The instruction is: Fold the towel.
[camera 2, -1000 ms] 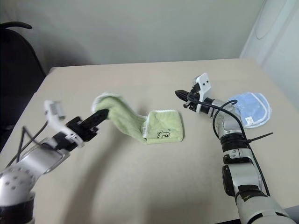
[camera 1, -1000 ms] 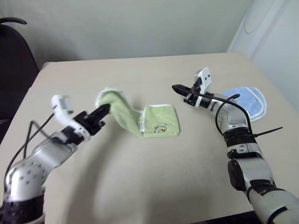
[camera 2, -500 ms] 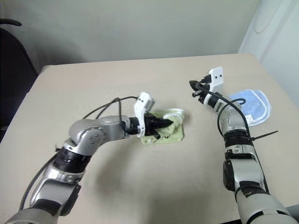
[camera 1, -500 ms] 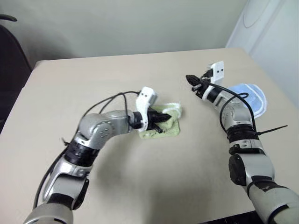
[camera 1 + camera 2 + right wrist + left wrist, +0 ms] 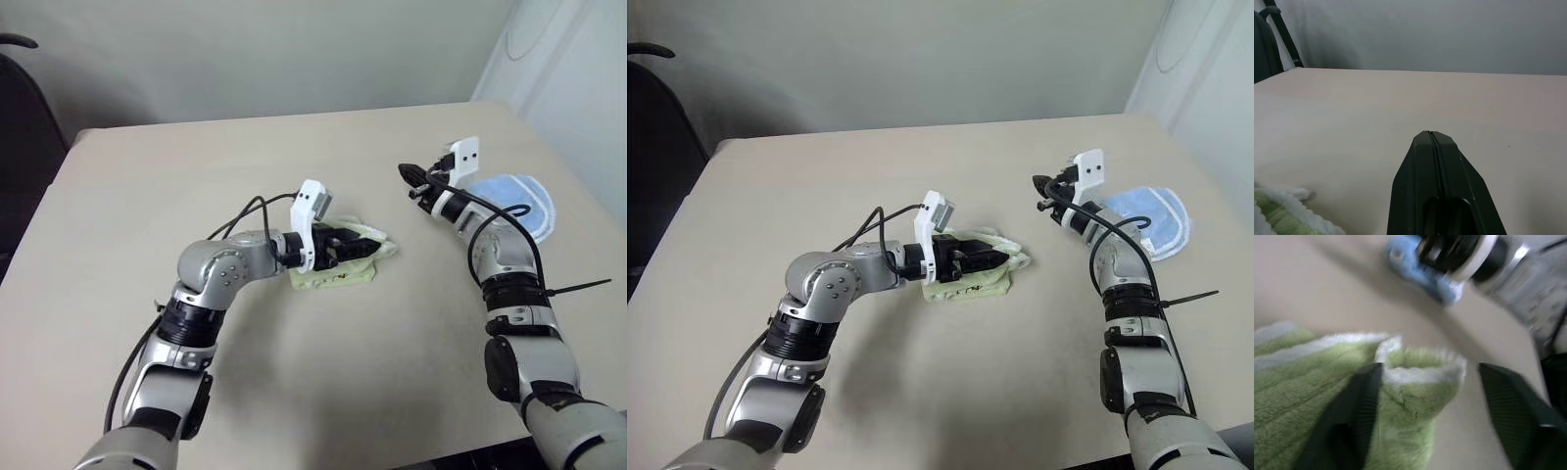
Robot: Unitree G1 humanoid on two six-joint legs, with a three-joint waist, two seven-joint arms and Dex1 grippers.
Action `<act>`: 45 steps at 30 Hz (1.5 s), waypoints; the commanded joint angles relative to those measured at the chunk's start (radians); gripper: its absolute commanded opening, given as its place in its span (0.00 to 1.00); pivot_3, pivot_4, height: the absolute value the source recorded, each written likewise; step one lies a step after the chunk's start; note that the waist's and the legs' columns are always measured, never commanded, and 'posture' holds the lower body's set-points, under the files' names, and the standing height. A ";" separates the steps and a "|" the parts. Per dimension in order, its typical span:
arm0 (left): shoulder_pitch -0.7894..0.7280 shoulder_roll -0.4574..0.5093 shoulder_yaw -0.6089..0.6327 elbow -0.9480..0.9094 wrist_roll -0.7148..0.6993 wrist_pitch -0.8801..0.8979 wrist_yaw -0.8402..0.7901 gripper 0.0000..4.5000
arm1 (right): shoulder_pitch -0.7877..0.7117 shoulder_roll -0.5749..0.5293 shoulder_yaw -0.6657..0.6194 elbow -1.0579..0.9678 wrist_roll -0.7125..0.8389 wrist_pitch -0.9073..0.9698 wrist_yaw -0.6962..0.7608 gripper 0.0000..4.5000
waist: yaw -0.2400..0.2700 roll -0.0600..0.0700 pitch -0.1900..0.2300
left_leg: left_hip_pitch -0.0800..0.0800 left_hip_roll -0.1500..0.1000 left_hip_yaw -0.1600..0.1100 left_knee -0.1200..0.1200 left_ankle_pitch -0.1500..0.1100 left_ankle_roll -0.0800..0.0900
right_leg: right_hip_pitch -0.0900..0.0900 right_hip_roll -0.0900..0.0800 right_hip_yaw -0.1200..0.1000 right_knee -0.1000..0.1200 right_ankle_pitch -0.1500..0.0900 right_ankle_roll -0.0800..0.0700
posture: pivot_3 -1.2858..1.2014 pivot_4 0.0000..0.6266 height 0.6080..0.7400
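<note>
The light green towel [image 5: 338, 278] lies folded in a small bundle at the middle of the table, white edging showing along its right side [image 5: 1415, 374]. My left gripper [image 5: 368, 248] rests over the top layer, pointing right. In the left wrist view its two black fingers [image 5: 1354, 411] stand wide apart, open, with the towel's folded end lying loose between them. My right gripper [image 5: 404, 172] hovers above the table to the right of the towel, pointing left. Its fingers [image 5: 1431, 147] are pressed shut on nothing.
A pale blue rounded cloth [image 5: 517, 201] lies at the table's right side, just behind my right forearm. A dark chair [image 5: 22, 108] stands off the table's far left corner. The beige tabletop [image 5: 323, 392] stretches bare in front of the towel.
My left arm swung right, carrying the lifted towel end over onto the rest, and its fingers then opened. My right gripper drifted slightly right and stayed shut.
</note>
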 commanded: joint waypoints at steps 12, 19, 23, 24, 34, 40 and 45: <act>0.179 0.191 0.205 -0.150 0.145 -0.230 -0.083 0.39 | 0.065 -0.071 0.115 -0.317 0.088 0.200 0.261 0.00 | -0.004 0.000 0.000 | 0.001 0.000 0.001 -0.001 0.000 0.000 | 0.000 0.000 0.001 -0.001 -0.001 0.002 | 0.52 0.24 1.00; 0.223 0.117 0.081 -0.164 0.206 -0.271 -0.140 0.01 | 0.185 -0.054 0.218 -0.417 0.086 0.299 0.296 0.00 | 0.008 -0.002 -0.001 | 0.002 0.000 0.000 0.003 0.000 0.001 | 0.004 0.000 0.000 0.000 -0.001 0.002 | 0.52 0.24 1.00; 0.231 0.145 -0.101 -0.020 0.427 -0.323 -0.135 0.01 | 0.216 -0.022 0.293 -0.318 -0.004 0.278 0.237 0.00 | 0.005 -0.002 -0.001 | 0.003 0.000 0.000 0.004 0.000 0.001 | 0.004 0.000 0.000 0.001 -0.001 0.002 | 0.52 0.24 1.00; 0.235 0.153 -0.139 0.020 0.479 -0.346 -0.138 0.01 | 0.217 -0.013 0.304 -0.288 -0.024 0.268 0.222 0.00 | 0.004 -0.002 -0.001 | 0.004 0.000 0.000 0.003 0.000 0.001 | 0.004 0.000 0.000 0.002 -0.001 0.002 | 0.52 0.24 1.00; 0.317 0.026 0.024 -0.007 0.397 -0.434 -0.150 0.01 | 0.237 -0.022 0.285 -0.277 -0.061 0.195 0.205 0.00 | 0.003 -0.003 -0.005 | 0.012 -0.001 0.000 0.001 -0.003 0.005 | 0.015 -0.001 0.000 -0.003 0.000 0.002 | 0.52 0.24 1.00; 0.336 -0.045 0.359 -0.188 0.080 -0.363 -0.027 0.01 | 0.210 -0.070 0.192 -0.384 0.035 0.250 0.240 0.00 | 0.005 -0.005 -0.004 | 0.008 -0.001 0.000 0.002 -0.002 0.004 | 0.012 -0.001 0.000 -0.003 0.000 0.002 | 0.52 0.24 1.00; 0.415 0.022 0.493 -0.246 -0.008 -0.333 0.017 0.01 | 0.172 -0.105 0.141 -0.389 0.101 0.317 0.276 0.00 | 0.001 -0.005 -0.004 | 0.009 -0.001 0.001 0.002 -0.002 0.004 | 0.012 0.000 0.000 -0.003 -0.001 0.003 | 0.52 0.24 1.00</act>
